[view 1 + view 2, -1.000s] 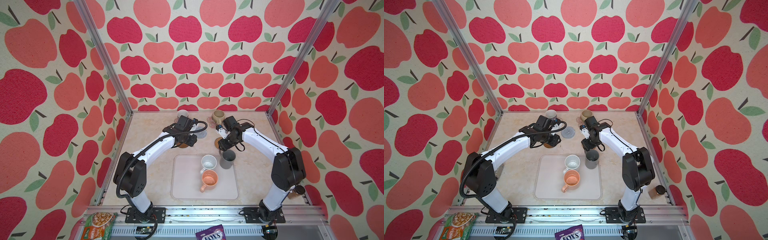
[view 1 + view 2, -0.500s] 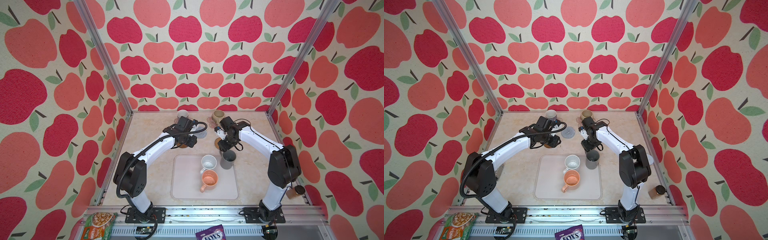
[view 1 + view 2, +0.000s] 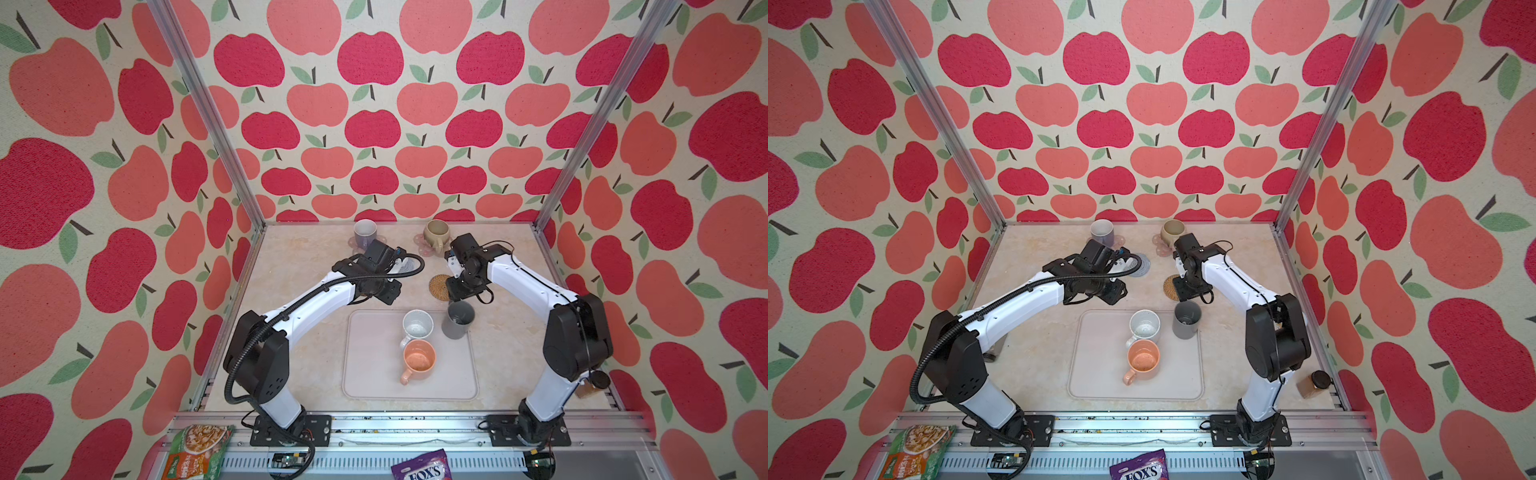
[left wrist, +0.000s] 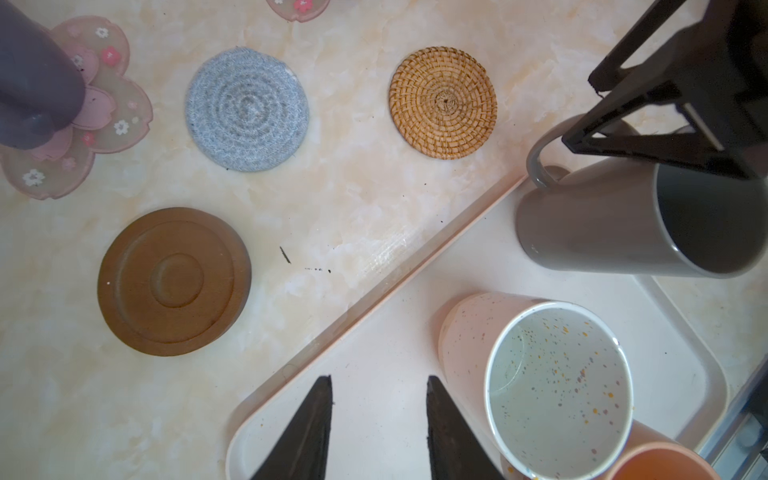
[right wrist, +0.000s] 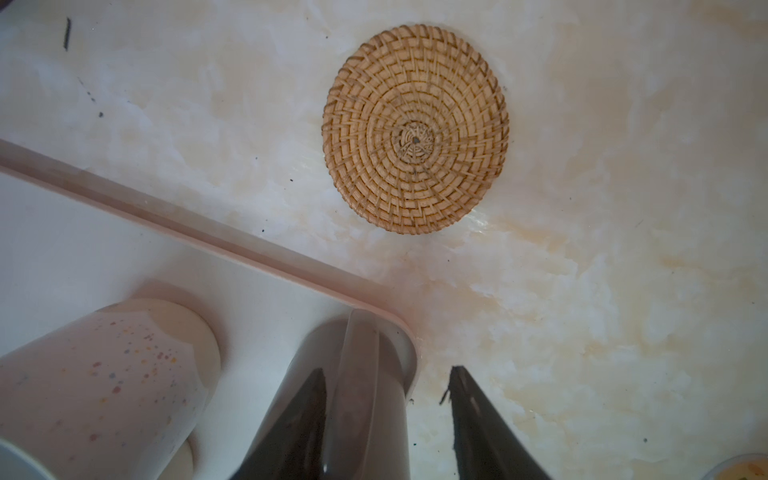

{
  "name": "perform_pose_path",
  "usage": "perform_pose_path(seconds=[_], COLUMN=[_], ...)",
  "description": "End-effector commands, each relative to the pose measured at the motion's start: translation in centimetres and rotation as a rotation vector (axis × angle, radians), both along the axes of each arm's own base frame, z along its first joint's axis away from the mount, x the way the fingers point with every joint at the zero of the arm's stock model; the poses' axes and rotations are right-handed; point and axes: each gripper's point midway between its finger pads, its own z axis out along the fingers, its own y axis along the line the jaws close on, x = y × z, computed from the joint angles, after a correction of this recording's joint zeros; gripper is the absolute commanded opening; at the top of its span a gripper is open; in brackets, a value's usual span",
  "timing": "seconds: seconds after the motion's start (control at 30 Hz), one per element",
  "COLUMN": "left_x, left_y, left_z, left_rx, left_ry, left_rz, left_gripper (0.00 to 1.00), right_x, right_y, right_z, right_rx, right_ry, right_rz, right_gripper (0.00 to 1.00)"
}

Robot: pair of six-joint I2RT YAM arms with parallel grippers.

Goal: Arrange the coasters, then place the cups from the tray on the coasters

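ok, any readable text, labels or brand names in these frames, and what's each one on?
"FOX'S": white lettering on the purple sweet bag lying at the front edge below the rail, seen in both top views.
Green snack packet at the front left: its printing is too small and blurred to read.
Nothing else in view carries readable text.

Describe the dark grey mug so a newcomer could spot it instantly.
Find the big pale tray near the front. Three mugs stand on it; the dark grey mug is in its far right corner. It is taller than the white mug and peach mug.
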Motion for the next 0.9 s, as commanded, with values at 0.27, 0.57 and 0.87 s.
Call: perform_pose_path(seconds=[0.27,0.57,0.87], left_x=[-4.1,-6.6,-6.0], left_y=[0.4,0.2,-2.7], left_z=[1.9,1.4,-1.3], left_rx=[0.061,0.040,0.109], left_ry=[-0.044,-0.043,-0.025], left_rz=[0.123,0.173,0.141], left_gripper=[0.40,0.40,0.40], right_x=[-2.4,-6.2,-8.2], right_y=[-0.6,-1.5,-2.1], right_z=[4.9,7.1,6.3], right_rx=[0.193,0.220,0.236], right_ry=[-0.104,-0.216,-0.235], right_rz=[-0.155,-0.156,-0.147], right_gripper=[0.52,0.54,0.55])
